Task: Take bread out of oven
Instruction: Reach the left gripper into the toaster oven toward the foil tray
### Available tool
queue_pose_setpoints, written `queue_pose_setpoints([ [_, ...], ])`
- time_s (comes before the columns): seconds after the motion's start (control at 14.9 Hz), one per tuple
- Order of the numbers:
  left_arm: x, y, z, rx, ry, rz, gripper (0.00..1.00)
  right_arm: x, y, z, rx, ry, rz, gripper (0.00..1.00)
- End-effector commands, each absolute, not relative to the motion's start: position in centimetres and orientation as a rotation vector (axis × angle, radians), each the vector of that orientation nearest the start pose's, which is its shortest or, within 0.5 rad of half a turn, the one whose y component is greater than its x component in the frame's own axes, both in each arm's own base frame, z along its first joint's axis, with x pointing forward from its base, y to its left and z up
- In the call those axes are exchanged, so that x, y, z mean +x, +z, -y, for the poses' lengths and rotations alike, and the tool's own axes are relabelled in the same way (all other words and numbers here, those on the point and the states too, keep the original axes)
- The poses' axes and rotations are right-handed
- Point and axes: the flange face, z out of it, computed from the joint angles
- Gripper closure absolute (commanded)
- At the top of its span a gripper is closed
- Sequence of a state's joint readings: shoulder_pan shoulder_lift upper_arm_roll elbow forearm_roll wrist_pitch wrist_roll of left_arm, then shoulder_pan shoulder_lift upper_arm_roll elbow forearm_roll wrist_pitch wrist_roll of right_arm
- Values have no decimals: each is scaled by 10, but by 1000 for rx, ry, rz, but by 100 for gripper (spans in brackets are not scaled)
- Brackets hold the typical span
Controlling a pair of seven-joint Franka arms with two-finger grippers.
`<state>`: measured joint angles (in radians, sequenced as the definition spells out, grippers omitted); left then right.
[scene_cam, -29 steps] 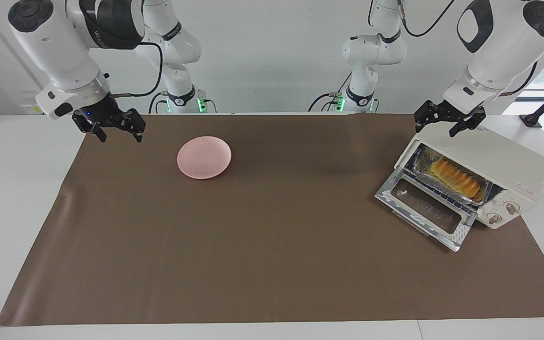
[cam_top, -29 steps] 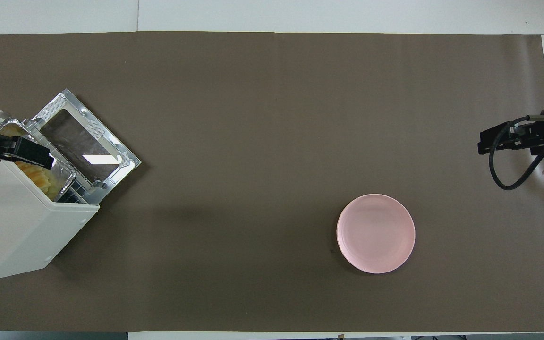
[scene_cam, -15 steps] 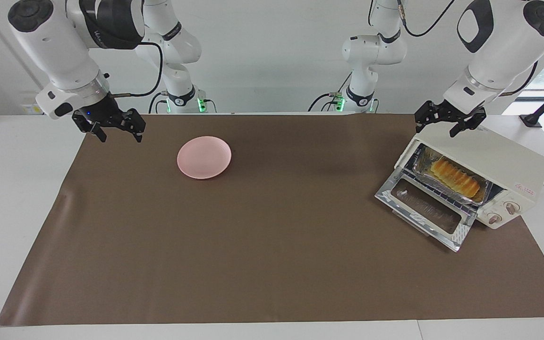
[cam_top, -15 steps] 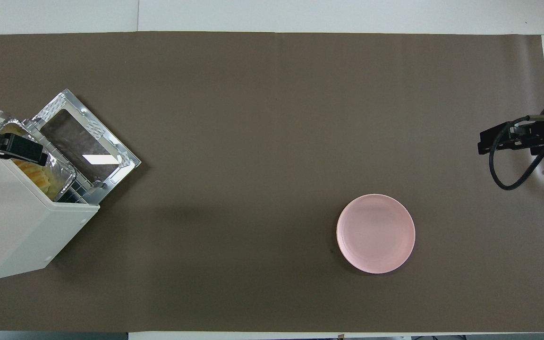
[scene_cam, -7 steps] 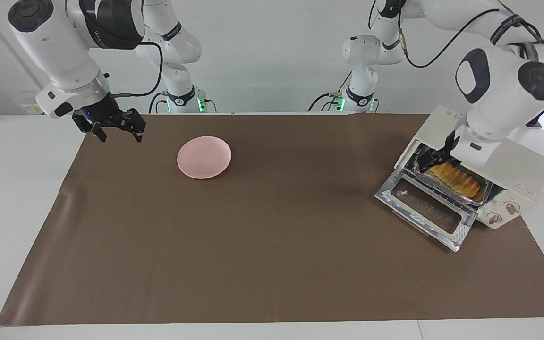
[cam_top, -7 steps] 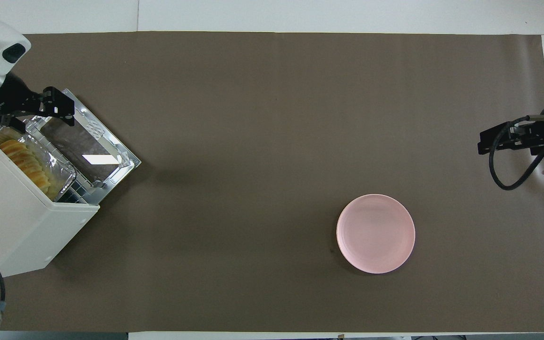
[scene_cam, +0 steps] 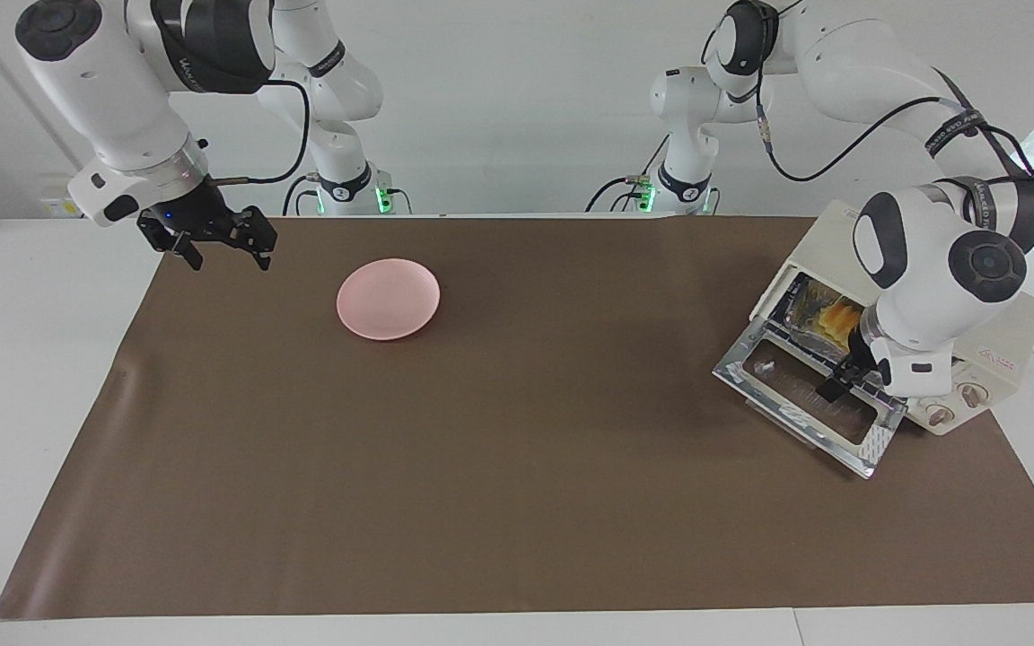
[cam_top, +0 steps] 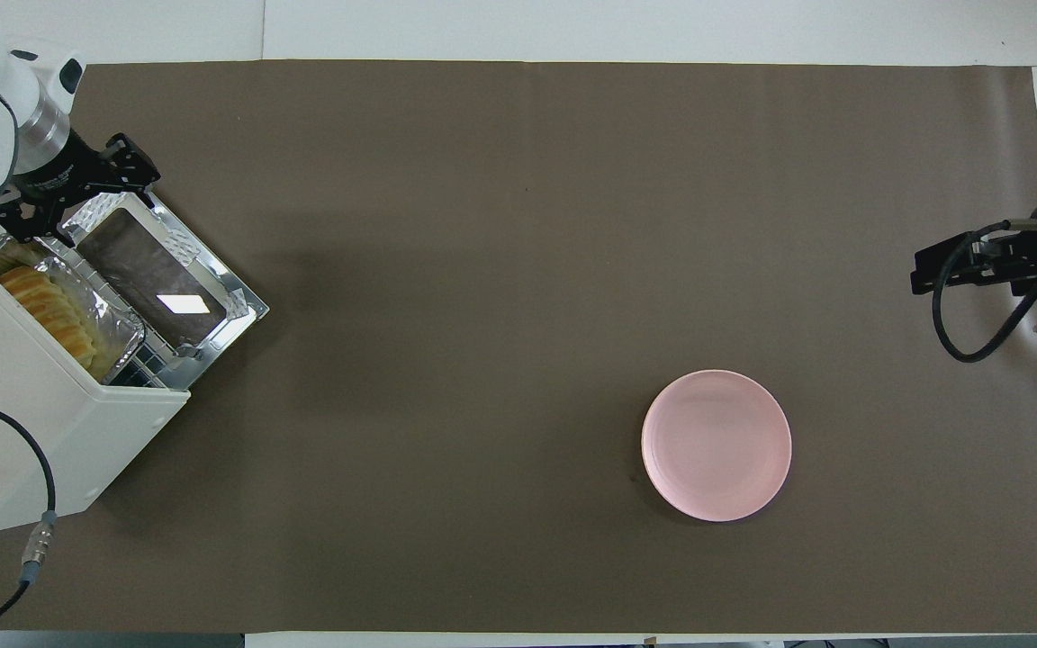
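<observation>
The approach to the loaf is judged to be the step in hand. The oven (scene_cam: 975,314) is set at the left arm's end of the table, its glass door (scene_cam: 809,404) folded down flat onto the brown mat (scene_cam: 517,467). The bread (cam_top: 46,310) is seen lying in a crinkled foil tray (cam_top: 113,326) on the rack inside the opening; nothing has been lifted out yet. The left gripper (scene_cam: 843,381) is held low over the lowered door, just in front of the tray, with its jaws spread wide and nothing between them. The right gripper (scene_cam: 216,242), also spread wide and empty, is kept waiting above the mat's edge at the right arm's end, near a pink plate (scene_cam: 388,298). Next, the open fingers would need to be carried into the opening and placed astride the loaf, clear of the foil rim, before being closed.
</observation>
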<state>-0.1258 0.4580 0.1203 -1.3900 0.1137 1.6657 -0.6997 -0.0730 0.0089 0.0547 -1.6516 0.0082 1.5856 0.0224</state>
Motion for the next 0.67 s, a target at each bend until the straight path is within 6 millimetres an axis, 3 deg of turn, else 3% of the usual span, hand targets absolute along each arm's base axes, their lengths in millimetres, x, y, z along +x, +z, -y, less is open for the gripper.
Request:
queue_pose_setpoints([
  [0.0,650,431,-4,-2715,105,1042,0,547,584,12,-3147,126,-28,0],
  [0.2,632,412,-7,-2717,123,1044,0,547,584,12,-3147,126,-28,0],
  [0.6,614,384,-13,-2744,72,1055,0,547,584,12,-3147,126,-28,0],
])
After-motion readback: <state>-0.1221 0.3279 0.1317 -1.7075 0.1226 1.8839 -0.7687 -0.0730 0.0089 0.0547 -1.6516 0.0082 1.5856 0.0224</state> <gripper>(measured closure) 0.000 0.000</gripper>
